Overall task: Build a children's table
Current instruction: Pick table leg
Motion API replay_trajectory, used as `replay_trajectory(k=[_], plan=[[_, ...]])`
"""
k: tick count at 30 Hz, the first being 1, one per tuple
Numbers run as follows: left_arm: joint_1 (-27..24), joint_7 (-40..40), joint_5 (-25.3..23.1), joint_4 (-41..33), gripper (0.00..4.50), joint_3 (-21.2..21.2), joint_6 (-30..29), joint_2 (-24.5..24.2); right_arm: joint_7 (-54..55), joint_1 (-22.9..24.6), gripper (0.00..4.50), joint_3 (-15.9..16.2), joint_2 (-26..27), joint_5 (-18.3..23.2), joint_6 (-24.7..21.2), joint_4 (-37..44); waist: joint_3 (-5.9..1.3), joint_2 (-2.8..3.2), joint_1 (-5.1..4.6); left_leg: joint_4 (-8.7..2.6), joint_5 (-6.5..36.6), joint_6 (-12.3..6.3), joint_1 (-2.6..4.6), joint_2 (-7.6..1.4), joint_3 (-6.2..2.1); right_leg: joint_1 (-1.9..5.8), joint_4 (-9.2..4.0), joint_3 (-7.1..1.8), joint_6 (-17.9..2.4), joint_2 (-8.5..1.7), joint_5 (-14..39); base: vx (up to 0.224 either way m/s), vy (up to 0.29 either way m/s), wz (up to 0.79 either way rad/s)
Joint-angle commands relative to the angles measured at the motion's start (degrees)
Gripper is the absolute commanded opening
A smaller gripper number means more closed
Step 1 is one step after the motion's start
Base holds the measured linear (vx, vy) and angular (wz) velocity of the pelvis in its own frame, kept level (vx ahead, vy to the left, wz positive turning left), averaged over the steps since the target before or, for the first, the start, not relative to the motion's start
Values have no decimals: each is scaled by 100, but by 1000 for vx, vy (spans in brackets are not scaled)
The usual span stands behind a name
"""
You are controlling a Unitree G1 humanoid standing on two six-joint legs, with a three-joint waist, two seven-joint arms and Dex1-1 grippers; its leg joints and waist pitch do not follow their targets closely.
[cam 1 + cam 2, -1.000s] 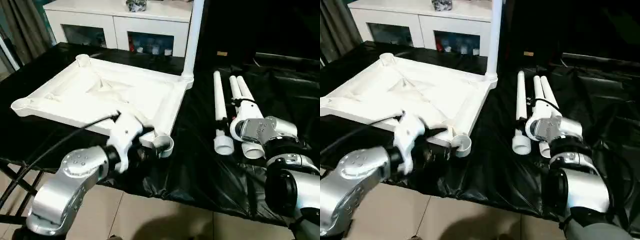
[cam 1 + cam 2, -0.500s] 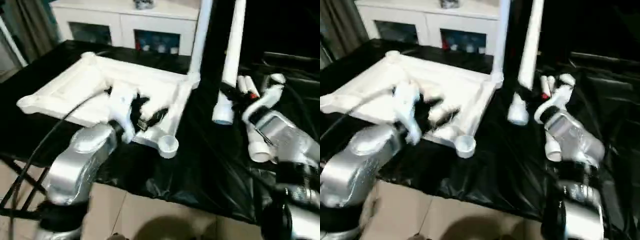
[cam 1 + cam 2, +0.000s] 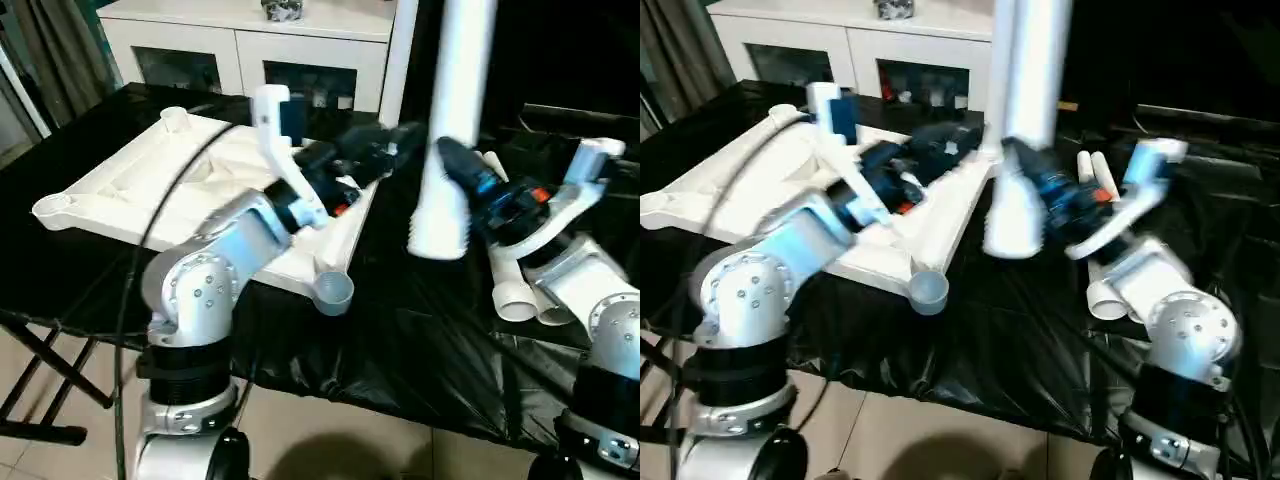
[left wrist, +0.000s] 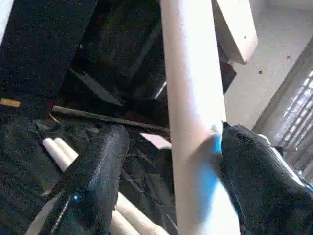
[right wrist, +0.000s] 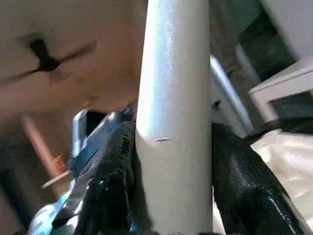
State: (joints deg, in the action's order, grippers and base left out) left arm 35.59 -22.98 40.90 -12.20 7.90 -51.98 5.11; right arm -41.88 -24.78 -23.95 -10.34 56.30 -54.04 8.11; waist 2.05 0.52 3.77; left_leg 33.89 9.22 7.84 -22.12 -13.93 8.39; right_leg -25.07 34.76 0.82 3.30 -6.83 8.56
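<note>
The white tabletop point(image 3: 130, 185) lies underside up on the black-draped table. One white leg point(image 3: 402, 60) stands in its far right corner socket. My right gripper point(image 3: 455, 170) is shut on a second leg point(image 3: 455, 120), holding it upright above the cloth; in the right wrist view both fingers point(image 5: 110, 181) press that leg point(image 5: 176, 98). My left gripper point(image 3: 400, 140) reaches across the top to the held leg. It is open, its fingers point(image 4: 98, 181) still just short of the leg point(image 4: 193, 122). Two more legs point(image 3: 512, 290) lie at the right.
A white cabinet point(image 3: 240, 40) with glass doors stands behind the table. The empty near right corner socket point(image 3: 335, 292) juts toward the table's front edge. Black cloth point(image 3: 400, 330) hangs over that edge, with tiled floor below and a black frame point(image 3: 40, 380) at the left.
My right gripper has lifted one leg off the cloth and raised it upright. My left arm has swung up from the top's near edge and across to that leg.
</note>
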Motion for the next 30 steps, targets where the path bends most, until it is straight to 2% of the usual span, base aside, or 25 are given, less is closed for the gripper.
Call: replay_trajectory(k=[1,2,3,4,5,7,8,10,11,13,14,15,16,18,19,20,22,23,24,25,26,27,28,30], plan=[[145,57,130,101,343,85,-102,52,-90,20,186,172,-88,34,-88,182,-347,-90,40,-388,1584,-25,-17,340,243,303,-564,157,-449,221,2551,0,0,0],[167,89,171,132,343,109,-110,75,-108,38,186,242,-106,3,-94,200,-352,-89,43,-388,1562,-15,-18,338,243,308,-561,156,-444,215,2519,0,0,0],[193,136,253,154,343,142,-145,92,-104,59,186,296,-128,-3,-97,225,-356,-116,42,-391,1527,-8,-18,333,243,313,-560,155,-460,220,2414,0,0,0],[195,140,260,156,343,145,-148,94,-104,61,186,301,-130,-4,-97,228,-364,-93,51,-399,1470,2,-17,325,234,322,-535,148,-508,220,2230,0,0,0],[241,226,459,185,343,241,-199,137,-105,98,186,411,-182,-30,-99,263,-363,-97,49,-397,1444,-4,-22,325,238,322,-533,146,-522,220,2159,0,0,0],[273,284,565,203,343,292,-249,140,-162,159,186,595,-286,-118,-78,309,-365,-98,65,-400,1376,-10,-20,321,238,343,-515,143,-595,217,1982,0,0,0],[273,284,565,203,343,292,-249,140,-162,159,186,595,-286,-118,-78,309,-369,-97,70,-400,1337,-19,-24,317,238,351,-511,139,-604,215,1913,0,0,0],[288,357,608,247,343,354,-286,158,-264,266,186,931,-413,-297,-30,471,-376,-105,107,-388,1196,-39,-20,311,248,361,-492,126,-652,214,1686,0,0,0],[291,363,613,252,343,360,-289,160,-270,275,186,963,-423,-314,-23,487,-382,-99,121,-384,1128,-28,-27,310,246,372,-475,122,-669,210,1596,0,0,0],[324,544,521,357,343,363,-329,132,-308,326,186,1252,-513,-521,83,600,-389,-109,138,-371,985,-52,-24,311,253,379,-456,118,-719,216,1400,0,0,0],[328,562,513,367,343,363,-335,130,-308,328,186,1269,-517,-535,91,606,-387,-106,148,-369,971,-50,-18,309,255,377,-452,114,-719,218,1378,0,0,0],[400,884,338,551,343,393,-337,127,-281,349,186,1614,-617,-890,284,682,-393,-101,159,-365,913,-59,-16,311,255,383,-441,107,-740,215,1285,0,0,0],[400,884,338,551,343,393,-337,127,-281,349,186,1614,-617,-890,284,682,-387,-100,159,-363,888,-29,-27,310,253,386,-443,109,-703,221,1243,0,0,0],[486,1218,224,751,343,486,-283,157,-186,361,186,2038,-692,-1338,546,742,-387,-101,161,-361,844,-23,-28,317,258,394,-441,104,-713,211,1213,0,0,0],[496,1255,217,770,343,501,-277,163,-173,361,186,2072,-694,-1377,573,745,-387,-103,166,-362,846,3,-29,320,257,396,-443,108,-693,211,1243,0,0,0],[548,1465,179,879,343,588,-238,198,-105,358,186,2262,-700,-1600,729,759,-396,-96,168,-355,838,4,-22,317,254,396,-433,105,-701,208,1211,0,0,0],[720,2174,-4,1276,343,881,-136,303,340,271,186,2855,-563,-2382,1223,695,-392,-95,158,-353,866,59,-24,323,249,392,-441,107,-652,207,1243,0,0,0],[739,2269,-39,1327,343,909,-112,318,436,251,186,2946,-524,-2517,1307,665,-389,-98,152,-348,864,78,-26,329,250,385,-446,106,-628,214,1251,0,0,0],[770,2489,-106,1423,343,958,-27,380,677,195,186,3163,-391,-2852,1545,560,-383,-105,145,-351,883,77,-24,340,255,385,-458,109,-603,218,1309,0,0,0],[786,2645,-143,1479,343,991,38,453,852,154,186,3334,-301,-3111,1733,485,-382,-105,119,-370,955,125,-55,343,239,396,-456,125,-538,202,1498,0,0,0],[798,2726,-163,1507,343,1012,67,496,937,134,186,3423,-259,-3249,1841,445,-379,-108,109,-367,1003,124,-49,349,247,384,-477,126,-502,207,1598,0,0,0],[804,2818,-205,1533,343,1017,86,543,1097,107,186,3464,-175,-3354,1891,373,-397,-94,117,-350,1067,103,-11,339,251,363,-478,113,-493,208,1619,0,0,0],[807,2903,-258,1559,314,1004,109,587,1225,85,186,3512,-92,-3459,1956,299,-398,-95,120,-350,1030,66,-5,331,248,349,-460,105,-539,226,1420,0,0,0],[805,2980,-310,1583,307,980,148,633,1297,70,186,3588,-26,-3565,2046,239,-393,-82,114,-365,1020,57,-24,325,237,362,-443,112,-592,223,1291,0,0,0]])
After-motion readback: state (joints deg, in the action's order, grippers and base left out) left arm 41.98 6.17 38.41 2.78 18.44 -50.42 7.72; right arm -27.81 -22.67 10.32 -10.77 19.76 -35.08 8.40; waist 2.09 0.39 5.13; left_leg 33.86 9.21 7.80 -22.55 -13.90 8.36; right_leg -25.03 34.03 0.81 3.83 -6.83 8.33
